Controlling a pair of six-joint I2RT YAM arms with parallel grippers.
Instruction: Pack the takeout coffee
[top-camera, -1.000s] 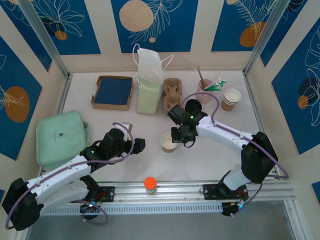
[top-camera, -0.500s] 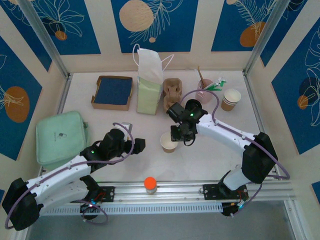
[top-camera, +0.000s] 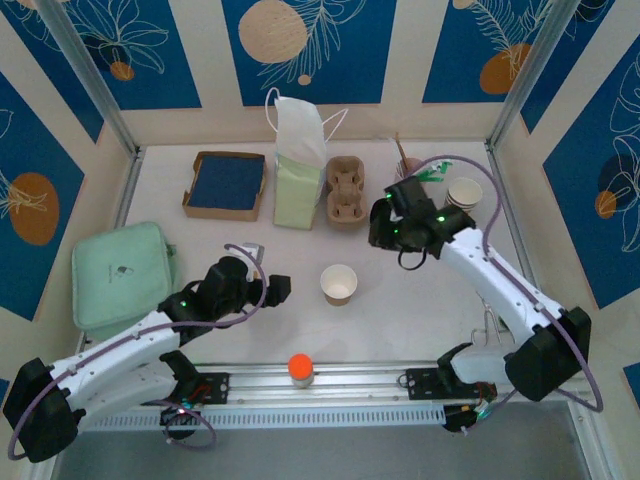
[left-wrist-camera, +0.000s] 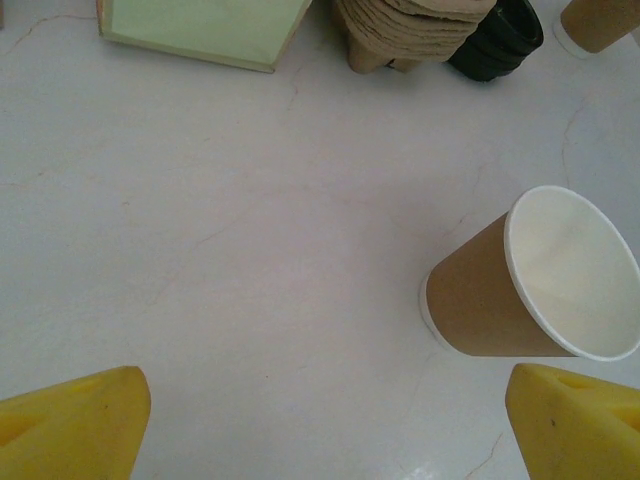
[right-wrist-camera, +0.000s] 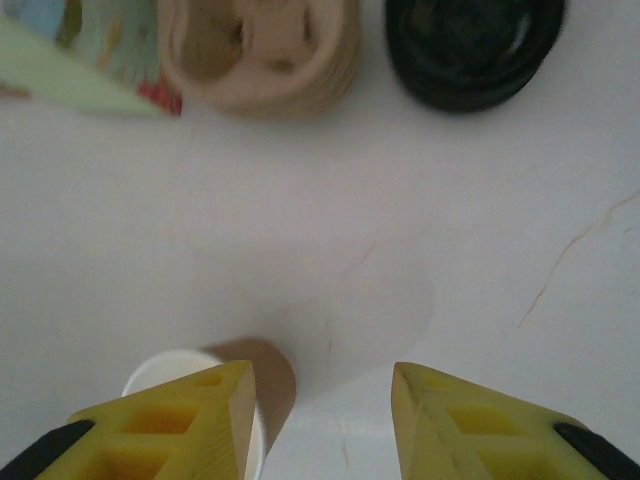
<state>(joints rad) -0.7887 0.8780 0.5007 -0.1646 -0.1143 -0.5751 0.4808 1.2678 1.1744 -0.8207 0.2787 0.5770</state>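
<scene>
A brown paper coffee cup (top-camera: 339, 284) with a white inside stands upright and empty at the table's middle. My left gripper (top-camera: 279, 290) sits just left of it and is open. In the left wrist view the cup (left-wrist-camera: 500, 300) stands ahead and to the right of that gripper (left-wrist-camera: 330, 430), with only bare table between its yellow fingertips (left-wrist-camera: 75, 420). My right gripper (top-camera: 383, 227) hovers behind and to the right of the cup, open and empty. In its wrist view the cup (right-wrist-camera: 272, 372) is partly hidden behind the left finger of this gripper (right-wrist-camera: 322, 400). The pale green paper bag (top-camera: 297, 165) stands upright at the back.
A cardboard cup carrier (top-camera: 346, 192) sits right of the bag, with black lids (right-wrist-camera: 475, 45) beside it. A stack of cups (top-camera: 461, 198) and a pink cup of stirrers (top-camera: 408, 182) stand at the back right. A blue tray (top-camera: 226, 184), a green pouch (top-camera: 120, 272) and an orange-capped bottle (top-camera: 300, 369) are also on the table.
My right gripper has opened, let go of the cup and drawn back up and to the right. The cup stays standing. The left arm has not moved.
</scene>
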